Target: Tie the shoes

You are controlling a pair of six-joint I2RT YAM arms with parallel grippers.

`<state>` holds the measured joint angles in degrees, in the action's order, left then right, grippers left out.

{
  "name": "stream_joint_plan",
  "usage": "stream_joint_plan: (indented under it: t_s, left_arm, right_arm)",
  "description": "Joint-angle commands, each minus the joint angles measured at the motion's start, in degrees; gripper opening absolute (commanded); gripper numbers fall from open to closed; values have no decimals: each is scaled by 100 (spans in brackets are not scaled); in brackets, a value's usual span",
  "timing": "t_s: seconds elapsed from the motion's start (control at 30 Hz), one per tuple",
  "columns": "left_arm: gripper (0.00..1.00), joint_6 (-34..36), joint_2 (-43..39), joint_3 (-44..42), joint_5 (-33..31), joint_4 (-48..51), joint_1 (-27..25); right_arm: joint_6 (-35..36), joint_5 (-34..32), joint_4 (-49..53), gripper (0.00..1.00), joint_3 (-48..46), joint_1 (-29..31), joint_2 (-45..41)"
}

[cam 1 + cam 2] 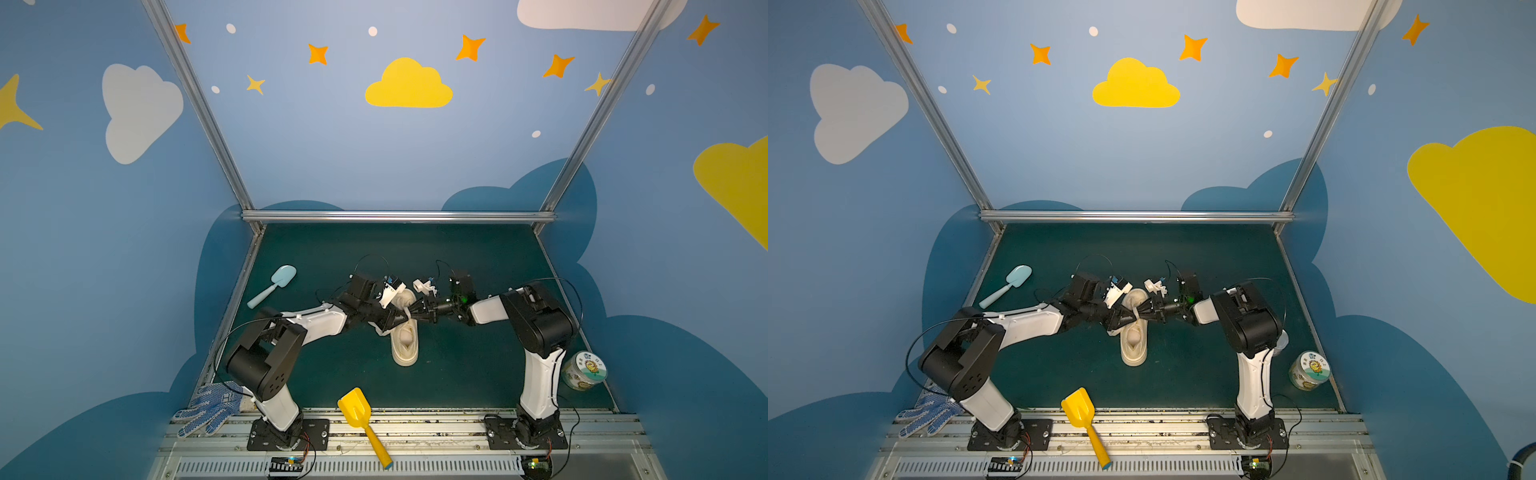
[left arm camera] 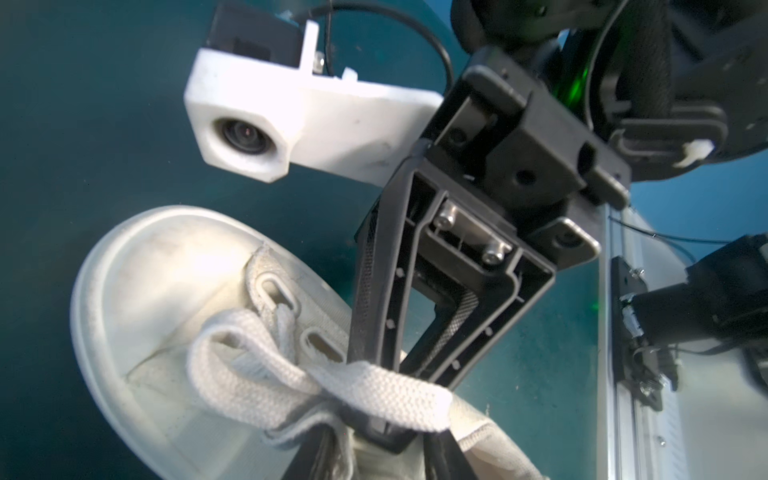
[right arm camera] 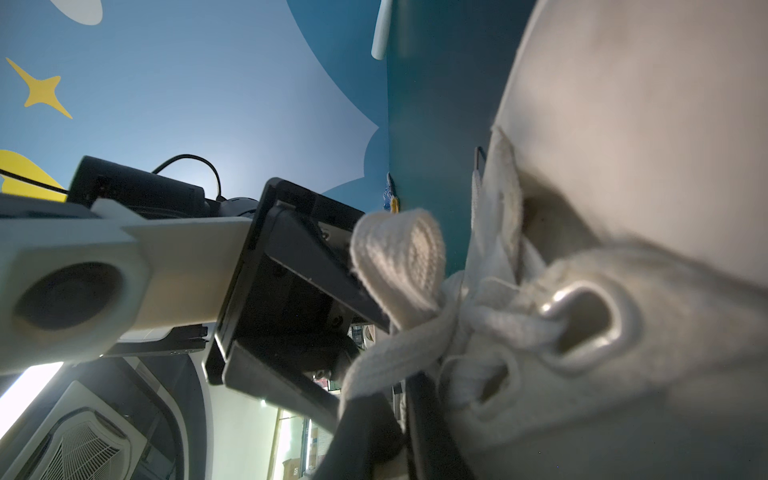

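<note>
A cream sneaker (image 1: 405, 345) (image 1: 1133, 345) lies mid-mat in both top views, toe away from the arms' bases. Both grippers meet over its laces. My left gripper (image 1: 402, 319) (image 2: 382, 457) is open: its fingers (image 3: 328, 282) stand spread on either side of a flat lace loop (image 2: 386, 392) (image 3: 399, 257), which drapes across them. From the other side, my right gripper (image 1: 415, 312) (image 2: 390, 363) (image 3: 395, 399) has its fingers drawn together on a lace strand (image 3: 374, 365) that runs out of the bunched crossing (image 3: 469, 303) by the eyelets.
A pale blue scoop (image 1: 274, 284) lies at the back left. A yellow toy shovel (image 1: 361, 419) straddles the mat's front edge. A blue-dotted glove (image 1: 208, 409) sits by the left arm's base, and a lidded jar (image 1: 584, 370) by the right arm.
</note>
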<state>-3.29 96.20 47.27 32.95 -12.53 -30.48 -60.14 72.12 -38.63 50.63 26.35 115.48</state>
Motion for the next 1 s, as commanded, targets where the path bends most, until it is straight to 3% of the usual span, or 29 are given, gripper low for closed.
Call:
stream_joint_plan:
  t_s: [0.0,0.3,0.6,0.97]
  left_arm:
    - [44,-286,-248,-196,215,-646,40]
    - [52,-539,-257,-340,629,-782,100]
    - [54,-706,-411,-347,683,-447,202]
    - [56,-1139,-329,-420,1062,-579,287]
  right_arm:
    - [105,83,226,17,24,54,-17]
    - [81,66,214,17,52,48,-35]
    - [31,112,137,12,41,40,-43]
    - [-83,156,-30,13,34,55,-39]
